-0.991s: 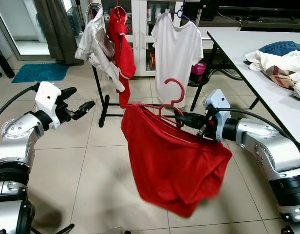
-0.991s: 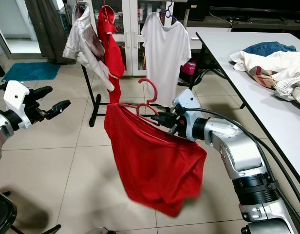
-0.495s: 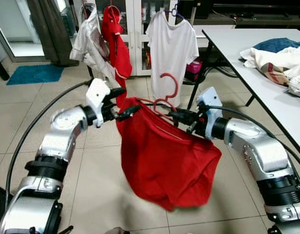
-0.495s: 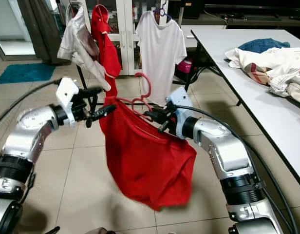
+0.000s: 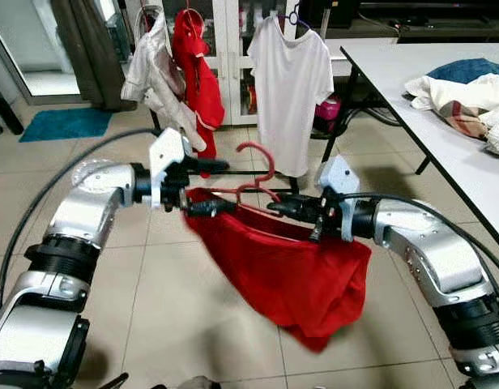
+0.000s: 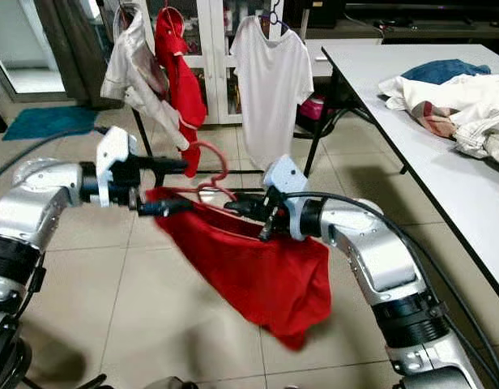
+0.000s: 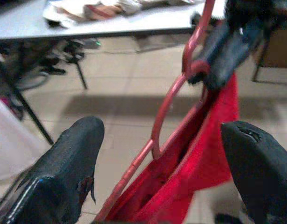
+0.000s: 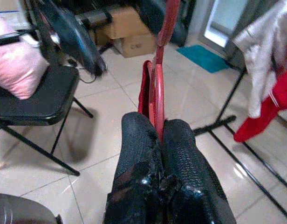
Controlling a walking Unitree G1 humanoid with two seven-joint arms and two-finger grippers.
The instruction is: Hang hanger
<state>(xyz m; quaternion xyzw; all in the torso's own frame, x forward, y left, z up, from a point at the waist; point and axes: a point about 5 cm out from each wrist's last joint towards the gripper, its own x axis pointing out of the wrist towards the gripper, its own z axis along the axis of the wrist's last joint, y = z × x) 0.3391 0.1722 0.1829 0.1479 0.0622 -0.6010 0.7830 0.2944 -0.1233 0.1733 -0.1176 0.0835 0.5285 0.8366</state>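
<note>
- The red hanger (image 5: 253,174) is held in the air above the tiled floor (image 5: 152,308), between the two grippers and in front of the clothes rack (image 5: 164,142).
- The right gripper (image 5: 283,207) has its two black fingers pressed together on the hanger's thin red bar; in the right wrist view the bar runs up out of the closed fingertips (image 8: 155,135).
- The left gripper (image 5: 213,186) sits at the other end of the hanger with its fingers spread wide apart; in the left wrist view the red bar passes through the gap between the fingers (image 7: 73,154), touching neither as far as can be seen.
- The hanger's long axis runs roughly level from the left gripper across to the right gripper, and its hook curls upward from the middle.
- A red garment (image 5: 302,267) hangs from the hanger, drooping down and toward the robot's right, below the right arm.
- On the rack behind hang a white-grey shirt (image 5: 156,69), a red garment on the rack (image 5: 197,69) and a white T-shirt (image 5: 290,81).
- A white table (image 5: 444,97) stands to the right, with a pile of clothes (image 5: 460,89) near its far edge.
</note>
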